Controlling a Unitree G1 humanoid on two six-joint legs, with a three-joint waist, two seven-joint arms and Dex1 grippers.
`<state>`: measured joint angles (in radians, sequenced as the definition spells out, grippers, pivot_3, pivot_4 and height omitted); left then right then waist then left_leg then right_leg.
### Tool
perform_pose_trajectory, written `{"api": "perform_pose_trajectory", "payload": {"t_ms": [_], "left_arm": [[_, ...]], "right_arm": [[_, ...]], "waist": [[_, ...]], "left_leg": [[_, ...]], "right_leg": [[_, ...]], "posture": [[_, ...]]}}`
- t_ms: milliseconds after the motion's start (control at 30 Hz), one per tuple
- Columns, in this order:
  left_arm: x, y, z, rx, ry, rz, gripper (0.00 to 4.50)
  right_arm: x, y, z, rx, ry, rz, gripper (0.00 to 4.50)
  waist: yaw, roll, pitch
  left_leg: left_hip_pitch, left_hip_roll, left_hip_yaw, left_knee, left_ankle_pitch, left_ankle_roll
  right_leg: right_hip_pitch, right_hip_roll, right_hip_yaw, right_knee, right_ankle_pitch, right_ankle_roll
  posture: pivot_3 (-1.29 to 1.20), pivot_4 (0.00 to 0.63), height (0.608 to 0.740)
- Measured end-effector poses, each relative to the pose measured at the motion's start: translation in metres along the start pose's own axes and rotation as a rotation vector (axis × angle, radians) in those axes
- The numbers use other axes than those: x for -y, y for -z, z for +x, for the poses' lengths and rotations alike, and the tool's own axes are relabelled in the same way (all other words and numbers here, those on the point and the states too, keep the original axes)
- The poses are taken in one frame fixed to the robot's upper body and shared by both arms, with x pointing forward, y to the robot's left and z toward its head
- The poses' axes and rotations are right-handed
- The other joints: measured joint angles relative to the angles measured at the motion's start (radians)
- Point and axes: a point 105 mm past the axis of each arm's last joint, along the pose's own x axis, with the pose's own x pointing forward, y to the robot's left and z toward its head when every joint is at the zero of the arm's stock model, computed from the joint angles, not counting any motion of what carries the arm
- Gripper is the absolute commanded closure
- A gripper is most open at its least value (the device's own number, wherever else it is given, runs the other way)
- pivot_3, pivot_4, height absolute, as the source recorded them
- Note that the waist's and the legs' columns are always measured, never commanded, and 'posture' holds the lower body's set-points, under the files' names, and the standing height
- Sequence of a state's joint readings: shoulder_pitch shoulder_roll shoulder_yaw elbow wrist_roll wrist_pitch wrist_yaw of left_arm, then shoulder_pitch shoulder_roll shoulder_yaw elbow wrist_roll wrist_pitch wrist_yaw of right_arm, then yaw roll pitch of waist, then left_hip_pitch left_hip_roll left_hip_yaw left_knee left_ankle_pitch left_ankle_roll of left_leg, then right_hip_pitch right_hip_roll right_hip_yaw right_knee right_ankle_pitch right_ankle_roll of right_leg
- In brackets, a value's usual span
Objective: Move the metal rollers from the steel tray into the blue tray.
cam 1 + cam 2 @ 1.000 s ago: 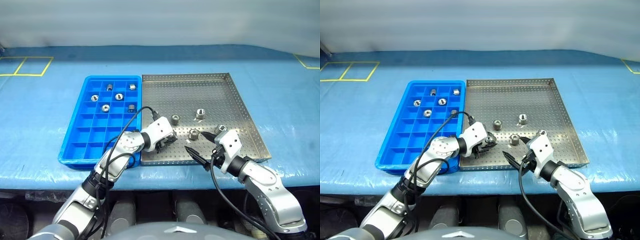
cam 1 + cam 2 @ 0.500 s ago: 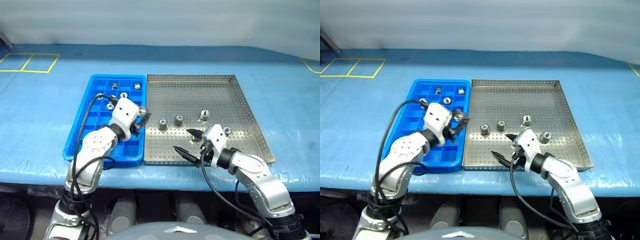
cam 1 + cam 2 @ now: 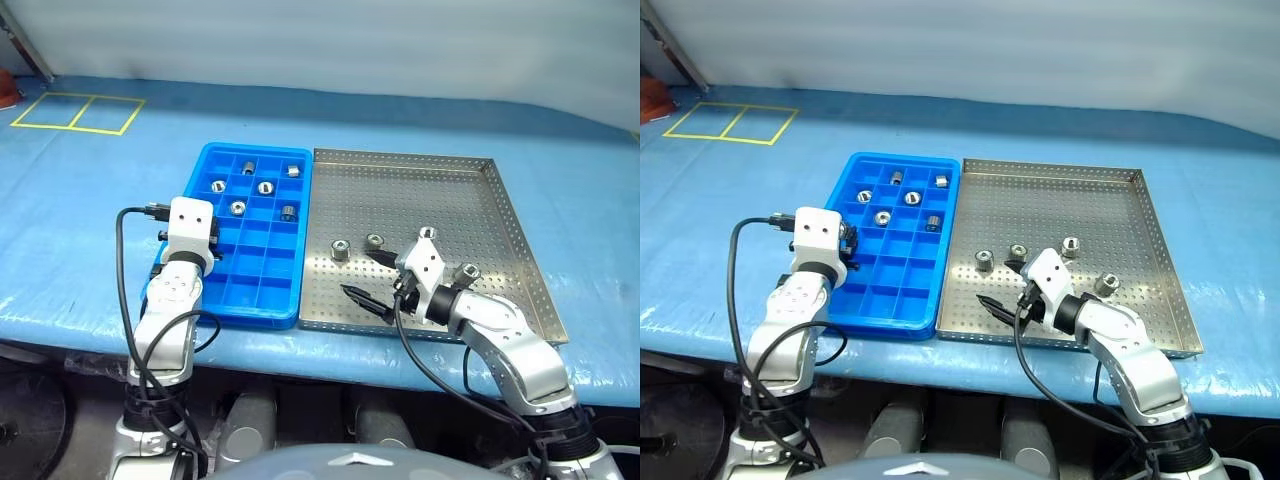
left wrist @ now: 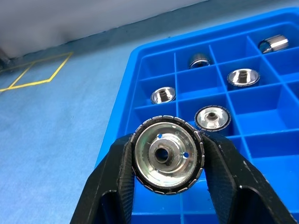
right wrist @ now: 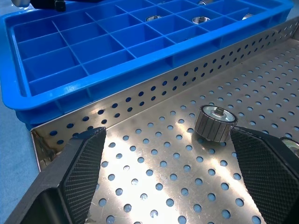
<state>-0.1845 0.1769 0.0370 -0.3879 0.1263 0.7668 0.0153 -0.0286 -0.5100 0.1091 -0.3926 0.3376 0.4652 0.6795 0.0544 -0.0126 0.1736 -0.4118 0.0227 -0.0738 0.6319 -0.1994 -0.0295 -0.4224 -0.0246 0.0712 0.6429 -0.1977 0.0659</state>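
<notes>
A two-armed robot works midway through a sorting job, shifting metal rollers from a steel tray (image 3: 480, 215) into a blue tray (image 3: 262, 303) on a blue-covered table (image 3: 80, 210). Six rollers already lie in the far compartments of the blue tray, each in its own cell: one (image 3: 245, 165) and another (image 3: 293, 170) in the farthest row, two more (image 3: 217, 185) (image 3: 265, 187) in the next, and a pair (image 3: 238, 208) (image 3: 289, 211) just nearer — six in all by the head view. A further roller (image 4: 167, 155) is pinched between the black fingers of the left gripper (image 4: 167, 158), which hangs over the near left edge of the blue tray, above the table cover and the outermost column; this roller is not yet set down. Four rollers remain on the perforated floor of the steel tray: one (image 3: 340, 249), one (image 3: 375, 240), one (image 3: 428, 233) and one (image 3: 466, 271) toward the right. The right gripper (image 3: 368, 280) hovers low over the near part of the steel tray with its jaws spread wide and nothing between them, the nearest roller lying just beyond its fingertips. Judging by the count, a little more than half the work looks done, with the carried piece to drop and four more to fetch.
</notes>
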Motion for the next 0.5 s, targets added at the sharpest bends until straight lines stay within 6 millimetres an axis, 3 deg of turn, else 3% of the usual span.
{"api": "perform_pose_trajectory", "payload": {"t_ms": [200,433,467,500], "left_arm": [[0.0,0.01,0.011,-0.021,-0.03,-0.005,2.67],[0.002,0.012,0.016,-0.028,-0.037,0.021,0.33],[0.001,0.009,0.017,-0.019,-0.051,0.021,0.05],[0.001,0.006,0.017,-0.003,-0.053,0.015,0.05]], "right_arm": [[0.0,0.001,0.0,-0.001,0.005,0.002,0.0],[0.003,0.003,-0.001,-0.006,0.038,0.003,0.0],[0.004,0.003,-0.002,-0.008,0.045,0.004,0.0],[0.004,0.004,-0.002,-0.01,0.049,0.003,0.0]], "waist": [[0.001,0.0,0.0],[-0.004,0.0,0.0],[-0.006,0.0,0.0],[-0.007,0.0,0.0]], "left_leg": [[0.0,0.0,0.0,0.0,0.0,0.0],[0.0,0.0,0.0,0.0,0.0,0.0],[0.0,0.0,0.0,0.0,0.0,0.0],[0.0,0.0,0.0,0.0,0.0,0.0]], "right_leg": [[0.0,0.0,0.0,0.0,0.0,0.0],[0.0,0.0,0.0,0.0,0.0,0.0],[0.0,0.0,0.0,0.0,0.0,0.0],[0.0,0.0,0.0,0.0,0.0,0.0]], "posture": [[0.21,0.15,0.74],[0.18,0.15,0.74],[0.18,0.15,0.74],[0.18,0.15,0.74]]}}
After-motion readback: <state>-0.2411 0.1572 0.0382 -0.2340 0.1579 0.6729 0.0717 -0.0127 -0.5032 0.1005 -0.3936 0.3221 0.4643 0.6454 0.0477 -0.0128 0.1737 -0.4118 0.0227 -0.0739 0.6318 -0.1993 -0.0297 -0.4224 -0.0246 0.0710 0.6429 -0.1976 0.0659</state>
